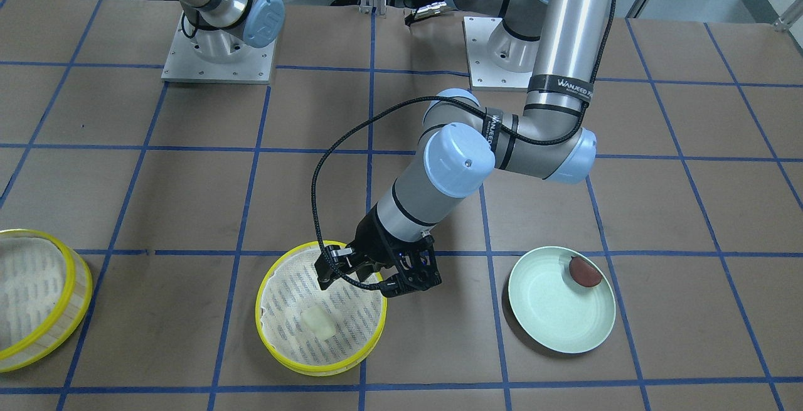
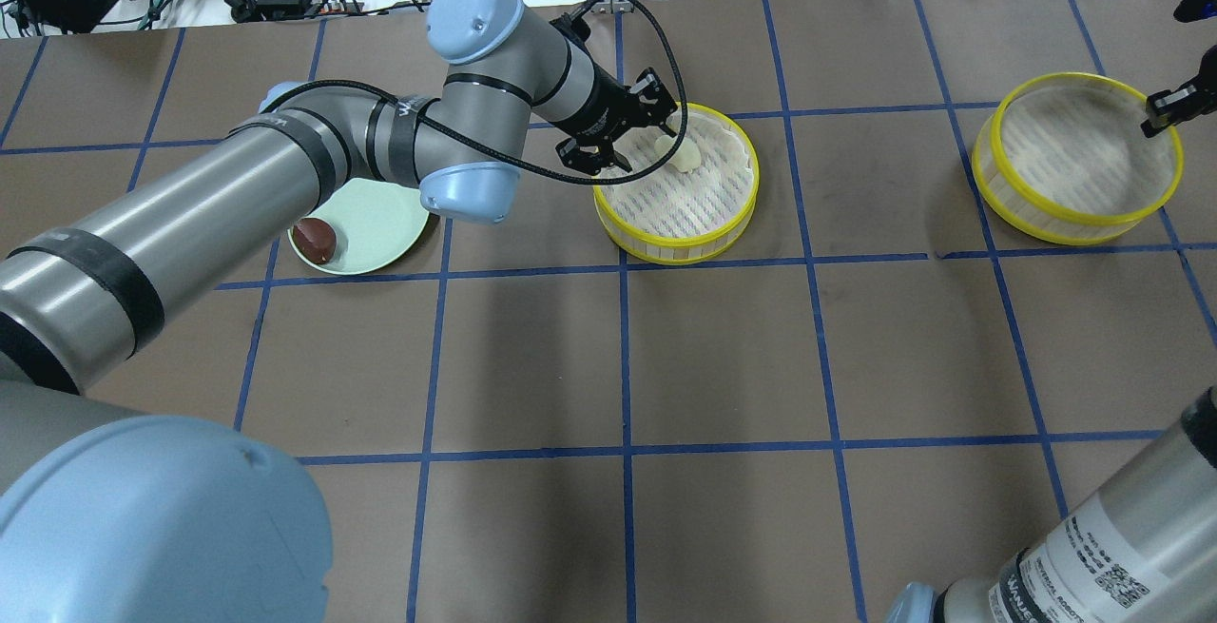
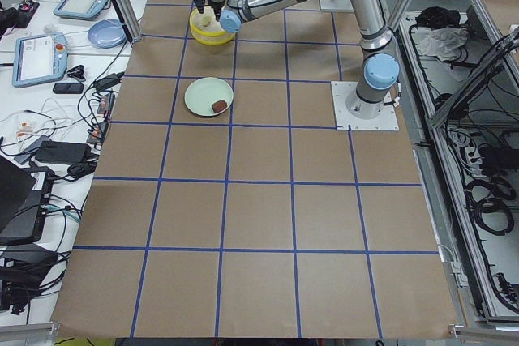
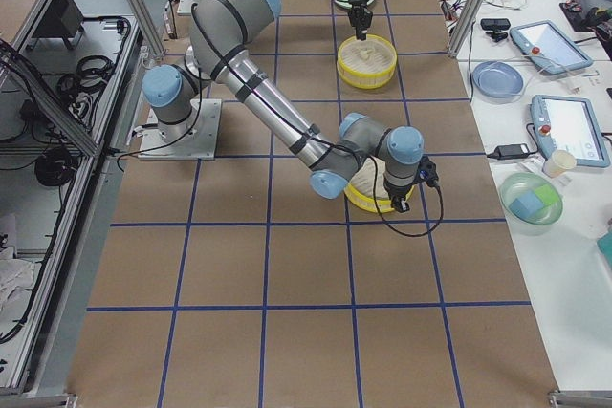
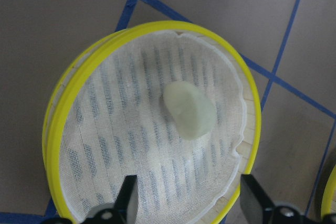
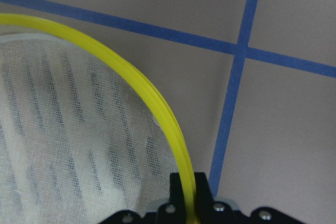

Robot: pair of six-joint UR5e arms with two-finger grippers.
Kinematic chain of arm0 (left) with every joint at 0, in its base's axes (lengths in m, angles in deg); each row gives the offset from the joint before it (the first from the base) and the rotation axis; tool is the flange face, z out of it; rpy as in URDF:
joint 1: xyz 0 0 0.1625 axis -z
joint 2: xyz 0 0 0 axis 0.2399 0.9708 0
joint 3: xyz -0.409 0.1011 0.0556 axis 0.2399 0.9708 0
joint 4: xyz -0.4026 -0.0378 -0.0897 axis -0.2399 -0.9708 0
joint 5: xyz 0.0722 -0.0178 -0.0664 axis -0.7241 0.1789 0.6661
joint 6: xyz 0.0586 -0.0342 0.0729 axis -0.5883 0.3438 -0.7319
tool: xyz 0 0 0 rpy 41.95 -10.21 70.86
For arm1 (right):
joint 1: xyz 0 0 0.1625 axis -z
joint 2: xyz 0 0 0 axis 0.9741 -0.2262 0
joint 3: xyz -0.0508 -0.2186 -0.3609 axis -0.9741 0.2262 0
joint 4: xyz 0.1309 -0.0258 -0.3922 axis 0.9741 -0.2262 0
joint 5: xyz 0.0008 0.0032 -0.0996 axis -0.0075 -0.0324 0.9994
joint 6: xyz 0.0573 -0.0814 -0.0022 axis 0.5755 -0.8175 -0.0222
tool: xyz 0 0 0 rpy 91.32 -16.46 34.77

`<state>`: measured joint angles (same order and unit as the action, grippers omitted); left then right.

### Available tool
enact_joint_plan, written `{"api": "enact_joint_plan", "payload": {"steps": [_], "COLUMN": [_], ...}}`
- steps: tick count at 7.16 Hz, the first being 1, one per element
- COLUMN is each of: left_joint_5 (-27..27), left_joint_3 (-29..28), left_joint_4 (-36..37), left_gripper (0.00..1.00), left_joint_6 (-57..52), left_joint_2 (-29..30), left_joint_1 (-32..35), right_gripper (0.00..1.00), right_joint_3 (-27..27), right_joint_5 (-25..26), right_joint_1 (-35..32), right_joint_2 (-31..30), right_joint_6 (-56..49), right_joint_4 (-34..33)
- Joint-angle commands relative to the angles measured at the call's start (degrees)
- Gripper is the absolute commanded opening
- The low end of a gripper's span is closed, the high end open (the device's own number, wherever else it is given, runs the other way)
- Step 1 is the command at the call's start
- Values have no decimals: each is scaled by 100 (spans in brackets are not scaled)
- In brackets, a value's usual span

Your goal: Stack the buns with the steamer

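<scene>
The cream-white bun (image 5: 189, 111) lies on the mesh floor of the middle steamer tray (image 1: 263, 329). My left gripper (image 1: 361, 285) hovers open and empty over that tray; its fingers (image 5: 128, 192) stand wide apart above the bun. The reddish-brown bun (image 1: 584, 271) sits at the edge of a pale green plate (image 1: 552, 317). My right gripper (image 2: 1165, 107) is shut on the yellow rim (image 6: 131, 72) of the second steamer tray (image 2: 1074, 223), which holds nothing.
Brown paper with a blue tape grid covers the table. Both arm bases (image 1: 219, 53) stand at the robot's edge. Tablets, bowls and cables (image 3: 49, 54) lie on a side bench beyond the table's far edge.
</scene>
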<state>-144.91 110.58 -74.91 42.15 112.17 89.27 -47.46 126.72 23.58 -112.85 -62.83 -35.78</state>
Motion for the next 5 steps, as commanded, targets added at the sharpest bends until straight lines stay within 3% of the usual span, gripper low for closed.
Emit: {"api": "enact_joint_plan", "payload": {"steps": [1,3,5], "left_joint_5": [-236,-454,-1540], "left_joint_3": [-151,-151,-142], "left_joint_4": [-637,-2051,-3090], "left_gripper": [100,100,100], "left_joint_6": [-1331,-2634,-4119], "left_joint_2": [-340,-866,-1245], "left_joint_1": [-660,-1408,-2041], "right_gripper": [0,0,0], "right_joint_3": [-26,-148,-438], "right_joint_5": [-2,7,7], "right_joint_1": [-132,-683,-1368], "right_joint_2": [-231,-591,-1056], "right_joint_6": [381,1022,2206], "right_joint_4": [199,525,570]}}
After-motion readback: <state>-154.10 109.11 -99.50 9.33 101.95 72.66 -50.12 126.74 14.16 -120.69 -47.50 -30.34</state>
